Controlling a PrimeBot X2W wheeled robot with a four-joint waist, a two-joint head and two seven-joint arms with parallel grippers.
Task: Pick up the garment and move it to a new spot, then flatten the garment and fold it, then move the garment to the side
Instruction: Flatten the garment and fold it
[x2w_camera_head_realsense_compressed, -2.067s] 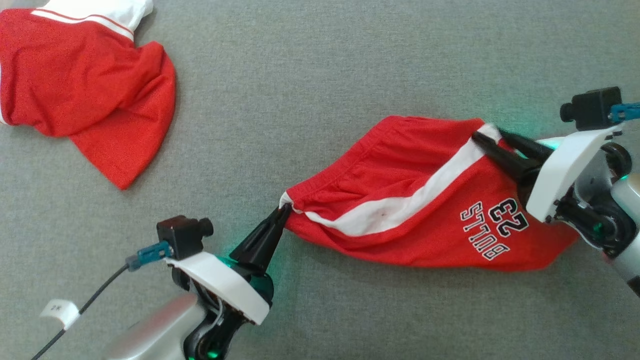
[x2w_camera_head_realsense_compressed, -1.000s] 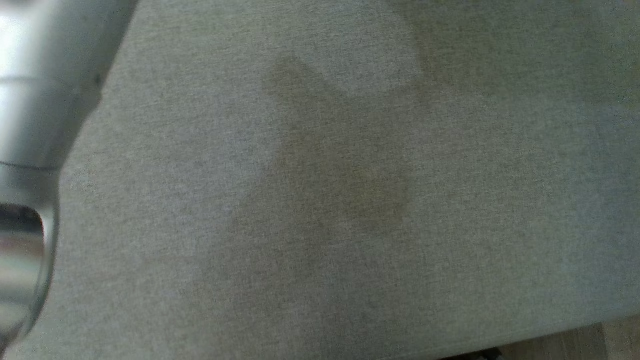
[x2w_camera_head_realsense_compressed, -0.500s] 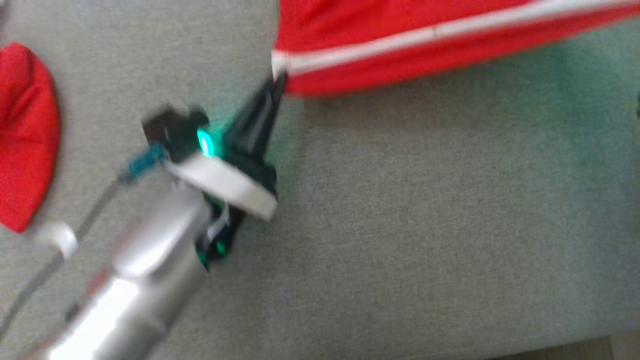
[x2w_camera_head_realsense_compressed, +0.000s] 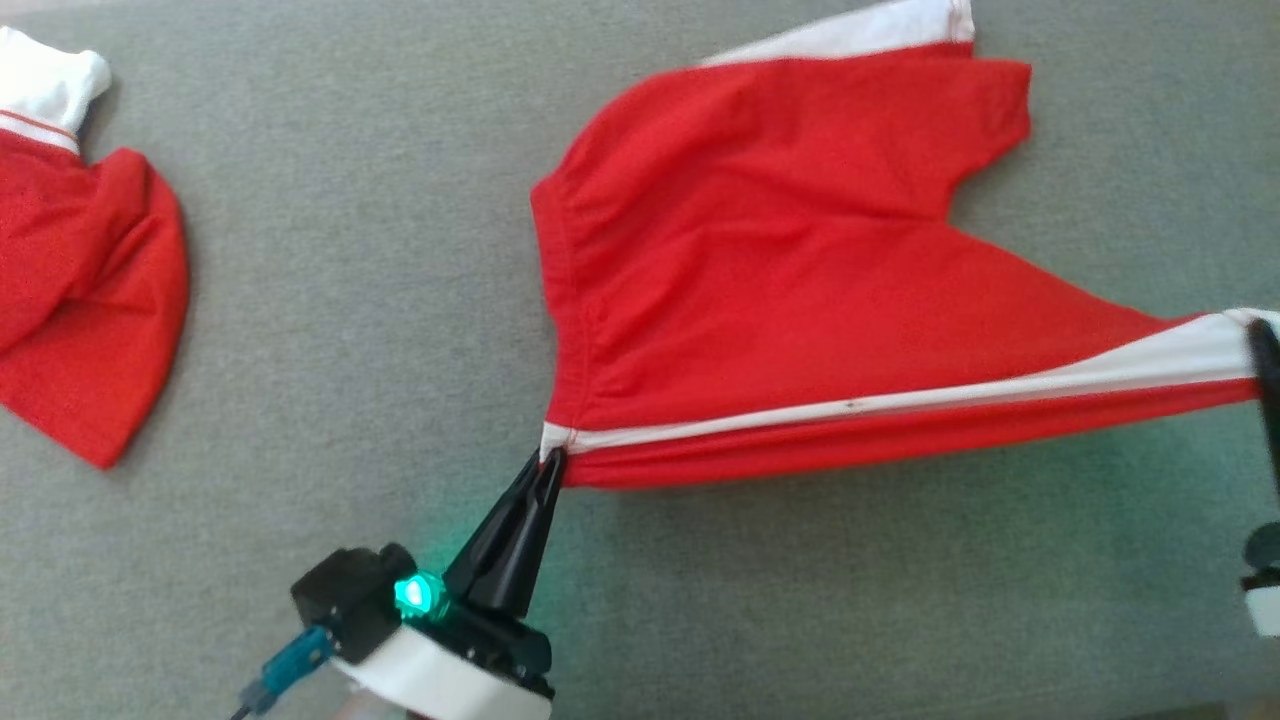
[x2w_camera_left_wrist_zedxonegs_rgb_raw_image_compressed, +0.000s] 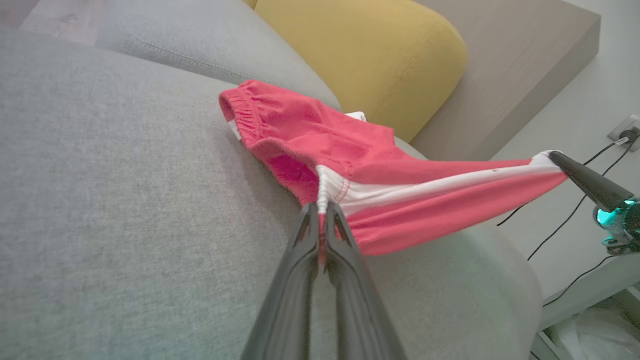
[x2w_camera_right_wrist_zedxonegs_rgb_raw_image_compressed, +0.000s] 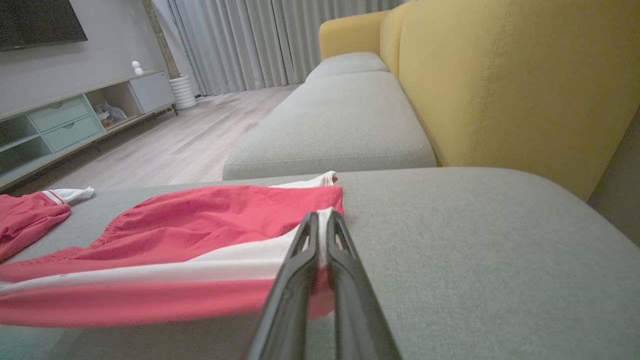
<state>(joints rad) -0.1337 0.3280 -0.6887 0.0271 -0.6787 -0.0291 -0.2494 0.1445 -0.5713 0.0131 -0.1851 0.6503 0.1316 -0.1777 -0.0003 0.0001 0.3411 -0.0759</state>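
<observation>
L gripper (x2w_camera_head_realsense_compressed: 551, 462) pinched tight on the waistband corner of the red shorts (x2w_camera_head_realsense_compressed: 760, 260), right at the white side stripe. R gripper (x2w_camera_right_wrist_zedxonegs_rgb_raw_image_compressed: 321, 220) clamped on the same stripe's hem end. Stripe edge taut btwn the two fingertip pairs, long axis tip to tip. Rest of shorts fans out beyond the fingers onto grey seat cushion (x2w_camera_head_realsense_compressed: 350, 250). 2nd red/white garment (x2w_camera_head_realsense_compressed: 80, 300) lies well off L fingers' outer side. R wrist view adds yellow backrest (x2w_camera_right_wrist_zedxonegs_rgb_raw_image_compressed: 500, 75), curtains (x2w_camera_right_wrist_zedxonegs_rgb_raw_image_compressed: 260, 40), TV unit (x2w_camera_right_wrist_zedxonegs_rgb_raw_image_compressed: 60, 125); L wrist view a wall socket (x2w_camera_left_wrist_zedxonegs_rgb_raw_image_compressed: 625, 132) w/ cables.
</observation>
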